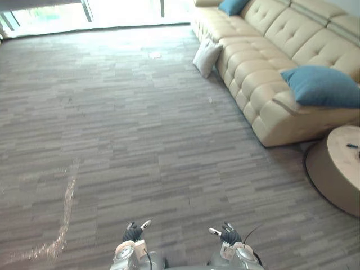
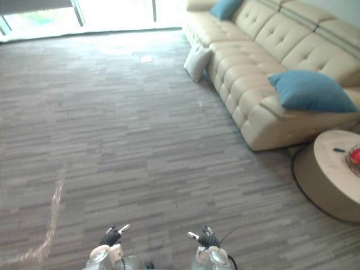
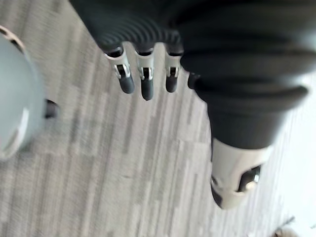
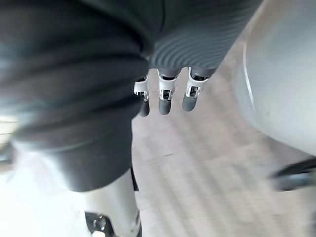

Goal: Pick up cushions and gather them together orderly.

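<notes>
1. Left hand (image 1: 133, 232) and right hand (image 1: 228, 233), well apart from the sofa (image 1: 270, 39): fingers loose and straight, holding nothing.
2. White cushion (image 1: 206, 57) leans against the sofa's front.
3. Blue cushion (image 1: 323, 86) lies on its near end, second blue cushion (image 1: 232, 5) on its far end.

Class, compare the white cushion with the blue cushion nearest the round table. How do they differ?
Colour: the white fabric cushion is pale, the blue fabric cushion teal. Place: the white one stands on the grey carpet; the blue one lies on the beige tufted sofa. Pose: the white one is upright, leaning against the sofa's front; the blue one lies flatter. Both are plump, roughly square cushions.
</notes>
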Tool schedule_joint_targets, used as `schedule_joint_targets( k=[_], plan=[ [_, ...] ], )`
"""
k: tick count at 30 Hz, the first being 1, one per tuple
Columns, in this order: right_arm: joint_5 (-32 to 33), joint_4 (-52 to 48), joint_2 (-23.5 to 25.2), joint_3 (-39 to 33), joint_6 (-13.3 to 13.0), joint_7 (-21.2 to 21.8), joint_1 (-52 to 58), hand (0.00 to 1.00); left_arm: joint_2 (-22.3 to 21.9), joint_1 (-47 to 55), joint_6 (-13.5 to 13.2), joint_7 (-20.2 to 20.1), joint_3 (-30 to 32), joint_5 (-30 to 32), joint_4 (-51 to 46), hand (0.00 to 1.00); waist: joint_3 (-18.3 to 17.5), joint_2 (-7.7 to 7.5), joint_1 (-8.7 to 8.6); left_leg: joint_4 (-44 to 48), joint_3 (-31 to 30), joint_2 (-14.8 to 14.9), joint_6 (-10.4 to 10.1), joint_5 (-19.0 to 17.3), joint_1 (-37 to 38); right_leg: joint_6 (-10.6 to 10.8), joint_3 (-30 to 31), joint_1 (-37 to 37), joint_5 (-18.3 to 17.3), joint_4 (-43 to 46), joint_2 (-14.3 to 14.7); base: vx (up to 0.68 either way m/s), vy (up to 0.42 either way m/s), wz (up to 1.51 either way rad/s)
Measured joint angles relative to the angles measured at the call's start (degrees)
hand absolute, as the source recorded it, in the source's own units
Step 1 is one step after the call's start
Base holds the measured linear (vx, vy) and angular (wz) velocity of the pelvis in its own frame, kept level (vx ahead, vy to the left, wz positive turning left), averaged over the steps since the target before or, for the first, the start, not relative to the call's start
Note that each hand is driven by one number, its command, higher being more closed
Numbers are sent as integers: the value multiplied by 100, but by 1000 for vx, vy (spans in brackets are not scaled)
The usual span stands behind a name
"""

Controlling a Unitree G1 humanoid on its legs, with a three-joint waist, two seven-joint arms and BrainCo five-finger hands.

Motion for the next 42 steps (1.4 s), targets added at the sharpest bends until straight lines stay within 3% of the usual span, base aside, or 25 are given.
schedule_joint_targets(
  k=[1,3,5,6,7,9,11,12,13,14,15,18,21,22,23,24,27,29,30,31,34,37,39,40,42],
  plan=[
    [-2,-44,-40,-31,-45,3,-62,0,-4,-75,1,-9,-52,35,89,0,65,-8,-20,-206,-88,-7,-197,-192,321,-140,-318,-421,-197,-413,-11,494,-6,17],
    [-2,-116,-80,-92,-63,9,-89,0,-34,-101,58,-9,-103,43,272,0,113,-60,-136,-242,-148,8,-115,-240,675,-247,-585,-721,-203,-1533,14,684,-88,44],
    [3,-179,-110,-182,-64,7,-22,0,-89,-76,69,-22,-161,100,305,0,96,-97,-270,-289,-468,17,-73,-282,1068,-195,-456,-693,398,-3157,102,682,-201,92],
    [7,-176,-216,-204,-62,19,-38,0,-165,-45,60,-20,-158,145,339,0,94,26,-294,-332,-701,113,-88,-291,1341,-552,-403,-620,592,-2832,168,733,-220,65],
    [-4,-167,-280,-213,-55,22,-80,0,-150,-43,65,-84,-230,195,352,0,77,130,-267,-257,-757,185,-154,-218,1361,-553,-441,-620,359,-2627,173,735,-229,36],
    [-4,-181,-340,-261,-50,20,-124,0,-187,16,67,-105,-155,245,320,0,48,329,-276,408,-981,345,-535,50,1215,-763,-549,-574,-249,-2077,160,768,-260,17],
    [0,-168,-371,-270,-17,20,-154,0,-189,19,84,-108,-86,264,320,0,84,472,-345,2237,-1445,549,-1237,703,419,-793,-787,-101,-556,-2261,233,702,-216,36],
    [32,-104,-353,-253,36,3,-159,0,-159,22,87,-116,-67,261,197,0,173,500,-297,4024,-1470,833,-1655,1020,-472,-800,-893,538,-584,-2800,403,575,-152,30],
    [34,-39,-334,-221,39,-9,-171,0,-160,16,80,-114,-29,257,127,0,195,525,-271,4534,-1322,953,-1502,927,-725,-800,-925,820,-582,-3017,455,653,-152,28],
    [51,67,-235,-186,48,-29,-204,0,-141,11,67,-94,3,252,-42,0,282,416,-224,5076,-947,1125,-1134,613,-1214,-790,-1020,1477,-576,-3488,466,464,-95,21],
    [95,107,-150,-155,51,-30,-177,0,-138,23,55,-94,14,243,-165,0,275,271,-176,4951,-557,1216,-865,364,-1739,-759,-1062,1983,-559,-3955,458,434,-84,19],
    [138,117,-70,-160,79,-48,-183,0,-162,15,20,-98,7,198,-321,0,258,273,-72,3828,-46,1281,-546,83,-2469,-652,-1011,2566,-532,-4522,435,414,6,-20],
    [131,148,-7,-148,85,-118,-117,0,-163,20,-55,-80,49,195,-383,0,243,275,31,1453,11,1055,-605,515,-2846,-267,-822,3104,-762,-4928,300,513,180,-39],
    [126,294,-19,-85,94,-146,-126,0,-139,42,-60,-74,114,189,-423,0,190,183,113,1360,-86,878,-654,1233,-2864,-152,-630,3233,-880,-4988,189,746,323,-43],
    [121,369,35,-41,98,-150,-134,0,-32,68,-54,-58,143,191,-434,0,2,-55,80,1419,37,641,-530,1056,-2860,-183,-392,3265,-823,-5037,-41,771,335,-34],
    [120,368,53,-41,94,-144,-130,0,-2,68,-49,-20,140,193,-407,0,-36,-99,34,1502,81,631,-395,994,-2884,-225,-242,3213,-687,-5006,-116,660,292,-28],
    [49,361,154,-68,101,-133,-37,0,123,56,-39,4,154,193,-323,0,-114,-340,143,1675,452,413,-108,730,-2444,175,567,2739,63,-3650,-447,574,342,-38],
    [16,271,68,-160,72,-135,53,0,123,70,-8,4,112,191,-146,0,-78,-261,29,1162,457,209,-188,289,-1584,380,832,1730,1119,-1261,-561,569,245,-7],
    [12,188,82,-156,44,-124,66,0,165,4,24,4,69,193,-27,0,-38,-289,-13,960,432,66,-160,137,-1136,343,840,1170,858,-177,-593,606,204,7],
    [12,179,74,-159,41,-119,64,0,161,-10,45,4,53,193,-12,0,-40,-291,-14,841,429,31,-165,70,-928,271,755,961,701,58,-581,376,83,2],
    [12,-54,-12,-173,-15,-44,65,0,143,2,81,0,-123,198,144,0,-21,-181,-95,150,377,37,-268,-221,138,-72,-385,-192,-43,-256,-452,504,66,7],
    [9,-22,-105,-271,-42,-21,-21,0,55,1,107,-11,-206,202,225,0,0,-164,-270,-313,289,57,-242,-241,745,-296,-1099,-593,63,-2053,-338,540,-48,53],
    [9,-15,-142,-322,-39,-17,-39,0,19,-9,105,-30,-337,210,214,0,19,-160,-320,-607,20,35,-209,-332,1122,-309,-996,-658,762,-3615,-74,690,-166,67],
    [-2,-7,-227,-330,-39,-12,-58,0,-50,2,99,-33,-328,225,244,0,55,-60,-360,-586,-237,114,-247,-341,1365,-766,-775,-609,1069,-3263,71,593,-151,47],
    [-16,6,-396,-339,-36,-10,-102,0,-182,-9,85,-86,-287,266,247,0,59,192,-328,-180,-394,300,-544,-161,1373,-811,-833,-627,429,-2663,81,684,-221,10]
  ],
)
